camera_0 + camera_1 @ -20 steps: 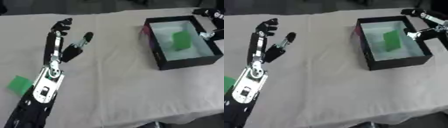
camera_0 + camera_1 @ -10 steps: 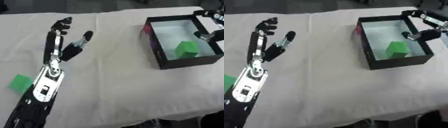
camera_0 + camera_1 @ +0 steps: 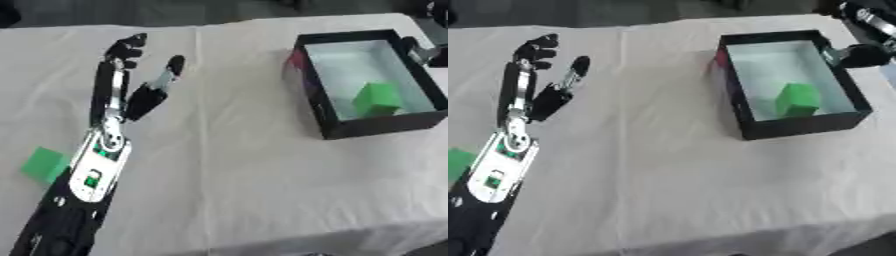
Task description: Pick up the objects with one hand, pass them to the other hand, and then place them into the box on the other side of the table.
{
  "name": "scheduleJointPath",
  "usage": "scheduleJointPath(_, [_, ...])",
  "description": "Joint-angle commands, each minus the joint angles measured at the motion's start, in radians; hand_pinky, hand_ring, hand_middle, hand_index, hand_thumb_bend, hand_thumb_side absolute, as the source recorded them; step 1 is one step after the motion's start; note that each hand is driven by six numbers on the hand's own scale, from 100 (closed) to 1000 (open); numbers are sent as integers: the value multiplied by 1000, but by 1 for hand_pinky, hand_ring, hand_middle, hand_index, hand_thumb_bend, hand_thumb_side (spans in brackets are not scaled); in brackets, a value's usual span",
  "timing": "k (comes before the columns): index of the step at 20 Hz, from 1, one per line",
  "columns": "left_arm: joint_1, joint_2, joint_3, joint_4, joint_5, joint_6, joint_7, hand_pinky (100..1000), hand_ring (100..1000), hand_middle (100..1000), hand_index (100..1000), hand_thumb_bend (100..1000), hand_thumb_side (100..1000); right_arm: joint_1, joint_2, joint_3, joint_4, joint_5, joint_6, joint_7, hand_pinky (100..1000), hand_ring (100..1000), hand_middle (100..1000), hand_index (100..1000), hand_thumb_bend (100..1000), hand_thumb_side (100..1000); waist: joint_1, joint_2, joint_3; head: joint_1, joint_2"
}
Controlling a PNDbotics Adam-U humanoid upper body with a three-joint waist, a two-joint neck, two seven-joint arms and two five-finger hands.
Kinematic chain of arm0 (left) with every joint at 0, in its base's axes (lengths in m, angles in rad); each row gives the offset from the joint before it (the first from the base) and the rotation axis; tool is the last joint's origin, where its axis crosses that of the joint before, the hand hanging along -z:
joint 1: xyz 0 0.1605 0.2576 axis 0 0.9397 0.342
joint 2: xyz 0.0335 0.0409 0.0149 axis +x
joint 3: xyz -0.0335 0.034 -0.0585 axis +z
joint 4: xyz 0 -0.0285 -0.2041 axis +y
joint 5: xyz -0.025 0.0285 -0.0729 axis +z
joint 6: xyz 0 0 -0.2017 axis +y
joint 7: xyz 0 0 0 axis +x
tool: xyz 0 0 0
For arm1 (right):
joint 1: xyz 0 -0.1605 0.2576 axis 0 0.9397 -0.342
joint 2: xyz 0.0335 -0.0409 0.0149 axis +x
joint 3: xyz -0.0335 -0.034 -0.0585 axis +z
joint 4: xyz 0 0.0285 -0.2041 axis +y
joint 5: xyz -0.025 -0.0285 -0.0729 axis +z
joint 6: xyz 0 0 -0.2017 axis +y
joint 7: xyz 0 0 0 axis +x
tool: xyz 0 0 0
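A green block (image 3: 378, 99) lies inside the black box (image 3: 316, 106) at the right of the table, near the box's front wall. My right hand (image 3: 857, 54) hangs over the box's far right rim, apart from the block, mostly cut off by the view's edge. Over the left half of the table my left hand (image 3: 118, 86) is stretched out and open, fingers curved, holding nothing. A second green block (image 3: 45, 164) sits on the cloth beside my left forearm, at the left edge.
A white cloth (image 3: 236, 165) covers the table, and its front edge falls away at the bottom right. Something pink (image 3: 295, 58) shows against the box's left outer wall.
The green block has left my right hand and dropped to the box floor near the front wall. My right hand has drawn back toward the upper right. The left arm stays put.
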Motion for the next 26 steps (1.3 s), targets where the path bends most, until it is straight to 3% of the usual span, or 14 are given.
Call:
scheduleJointPath(1, [-28, 30, 13, -26, 4, 25, -10, 765, 773, 753, 856, 476, 658, -2, -43, -7, -51, -132, 55, 26, 1000, 1000, 986, 1000, 100, 400, 1, -27, 1, 30, 6])
scheduleJointPath(8, [-68, 129, 11, -79, -6, 93, -180, 807, 800, 765, 857, 487, 536, 23, -75, -24, -73, -190, 113, 7, 1000, 1000, 964, 964, 100, 403, 17, -39, 14, 29, 19])
scheduleJointPath(11, [-95, 216, 1, -108, 0, 109, -310, 815, 806, 768, 860, 505, 560, 31, -84, -27, -85, -185, 128, -4, 1000, 996, 959, 954, 100, 411, 26, -43, 19, 26, 23])
scheduleJointPath(12, [-102, 250, -1, -117, 7, 113, -354, 818, 808, 770, 861, 436, 577, 32, -86, -28, -89, -185, 131, -7, 1000, 995, 957, 950, 100, 427, 27, -44, 20, 26, 22])
scheduleJointPath(13, [-109, 286, -2, -125, 14, 116, -395, 819, 809, 771, 862, 514, 564, 33, -90, -30, -93, -185, 134, -11, 1000, 994, 956, 948, 100, 413, 28, -44, 21, 26, 21])
scheduleJointPath(16, [-122, 386, 8, -144, 23, 130, -476, 820, 812, 772, 863, 532, 555, 38, -98, -34, -103, -187, 139, -24, 1000, 990, 950, 944, 100, 414, 28, -44, 23, 38, 24])
scheduleJointPath(21, [-104, 504, 58, -143, 137, 182, -491, 819, 806, 756, 832, 560, 477, 45, -112, -33, -111, -182, 138, -36, 1000, 986, 941, 934, 100, 400, 26, -40, 26, 100, 35])
scheduleJointPath(26, [-87, 608, 64, -108, 227, 253, -501, 830, 810, 754, 834, 566, 474, 46, -122, -35, -111, -184, 132, -47, 1000, 980, 938, 934, 100, 398, 26, -37, 26, 126, 34])
